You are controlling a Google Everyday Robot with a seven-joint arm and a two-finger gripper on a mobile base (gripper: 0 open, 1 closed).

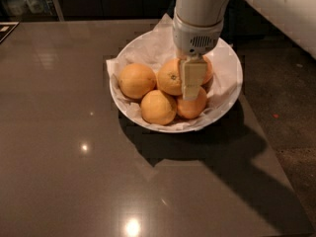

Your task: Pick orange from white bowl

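Note:
The white bowl (234,85), lined with crumpled white paper, stands on a dark glossy table (69,162) at the upper middle. It holds several oranges. The darker, reddish orange (193,107) lies at the bowl's front right. Paler oranges lie at the left (137,80), the front (158,107) and the middle (170,77). Another orange (208,71) peeks out at the back right. My gripper (192,85) hangs from the white arm down into the bowl. Its tip sits just above the darker orange and hides that orange's top.
The table's right edge runs diagonally from behind the bowl to the lower right, with dark floor (286,98) beyond it. The arm's white body (276,9) crosses the top right. Dark cabinets stand behind the table.

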